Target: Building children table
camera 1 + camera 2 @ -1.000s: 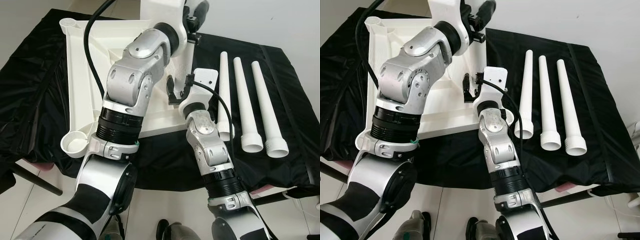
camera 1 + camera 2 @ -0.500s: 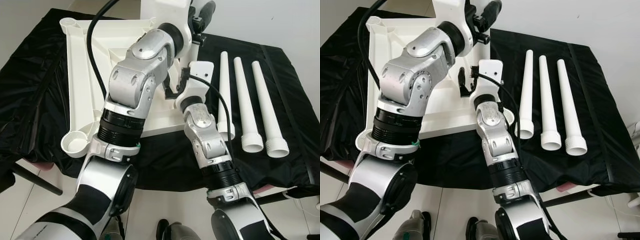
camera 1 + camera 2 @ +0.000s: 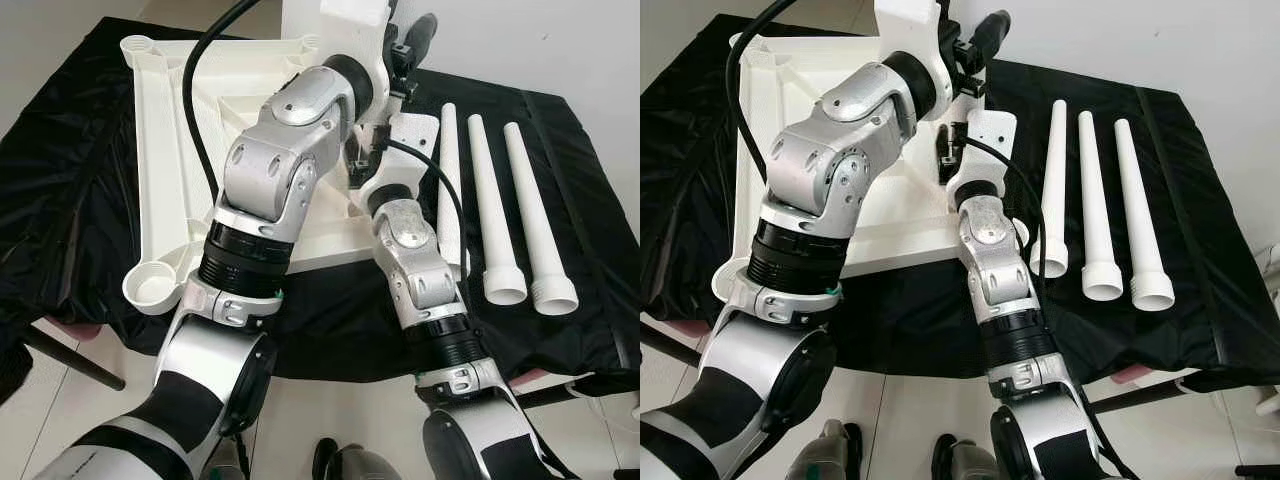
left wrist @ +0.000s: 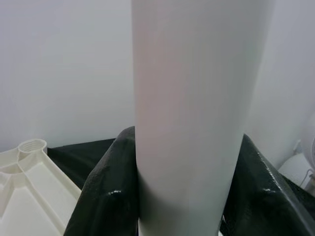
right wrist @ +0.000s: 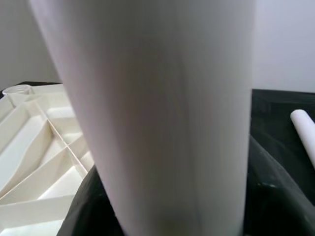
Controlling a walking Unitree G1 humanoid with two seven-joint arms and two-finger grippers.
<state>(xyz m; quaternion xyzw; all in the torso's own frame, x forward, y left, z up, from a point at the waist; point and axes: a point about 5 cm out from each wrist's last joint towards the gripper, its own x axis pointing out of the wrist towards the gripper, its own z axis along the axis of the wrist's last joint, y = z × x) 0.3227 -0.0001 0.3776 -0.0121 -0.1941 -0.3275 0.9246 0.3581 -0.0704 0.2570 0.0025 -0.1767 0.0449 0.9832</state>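
The white table top (image 3: 170,130) lies upside down on the black cloth, with a round threaded socket (image 3: 150,288) at its near left corner. Three white legs (image 3: 448,180) (image 3: 490,200) (image 3: 535,200) lie side by side to its right. A fourth white leg (image 4: 197,123) stands upright over the table top's near right part. My left gripper (image 4: 182,187) is shut on it, a black finger (image 4: 106,196) on each side. Lower on the same leg (image 5: 162,123), my right gripper (image 5: 177,206) is shut too. My arms hide where the leg meets the table top.
The black cloth (image 3: 60,150) covers a low surface whose front edge runs under my arms. White floor (image 3: 330,410) lies in front of it, and a pale wall (image 3: 560,40) rises behind. A dark bar (image 3: 70,360) sticks out at the lower left.
My right gripper has moved only slightly, below the left gripper at the upright leg. The left arm has shifted a little to the right.
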